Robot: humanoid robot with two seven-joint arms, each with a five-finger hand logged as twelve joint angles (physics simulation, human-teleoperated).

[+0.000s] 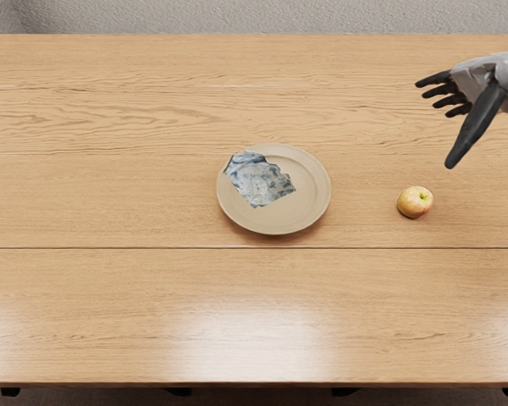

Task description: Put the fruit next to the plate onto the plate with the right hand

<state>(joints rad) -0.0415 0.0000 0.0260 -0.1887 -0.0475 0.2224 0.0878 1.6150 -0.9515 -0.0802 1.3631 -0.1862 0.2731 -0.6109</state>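
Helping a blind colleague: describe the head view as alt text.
A yellowish apple lies on the wooden table, right of a round beige plate bearing a bluish patch. The grey right hand, fingers spread, empty, is at upper right.

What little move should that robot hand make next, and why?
Probably reach toward the apple: the right robot hand hovers open and apart from it, holding nothing, while the apple lies on the table beside the plate.
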